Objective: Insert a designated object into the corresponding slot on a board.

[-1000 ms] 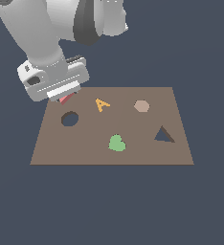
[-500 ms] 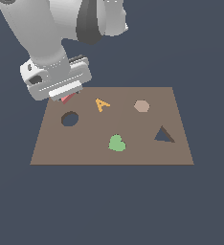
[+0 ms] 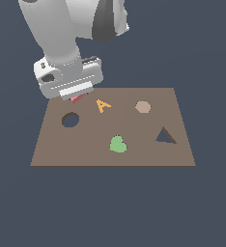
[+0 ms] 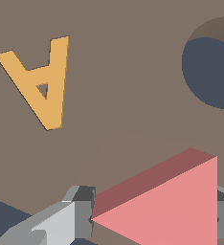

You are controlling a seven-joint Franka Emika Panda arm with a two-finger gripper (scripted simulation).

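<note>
Red triangular block: sits between the two fingers of the claw, one grey finger touching its pointed end and the other at its flat side, so the claw is clamped on it. In the exterior view only a small red sliver shows beneath the claw, above the board's far corner on the exterior view's left.

Board: flat, brown, rectangular, lying on a dark surface.

Triangular slot: dark cut-out toward the exterior view's right side of the board, well apart from the block and claw.

Round hole: dark cut-out near the claw, on the exterior view's left; also seen in the wrist view.

Orange letter A: just beside the claw; visible in the wrist view.

Tan hexagon: far side of the board, beyond the slot.

Green heart: near edge, between the hole and the slot.
</note>
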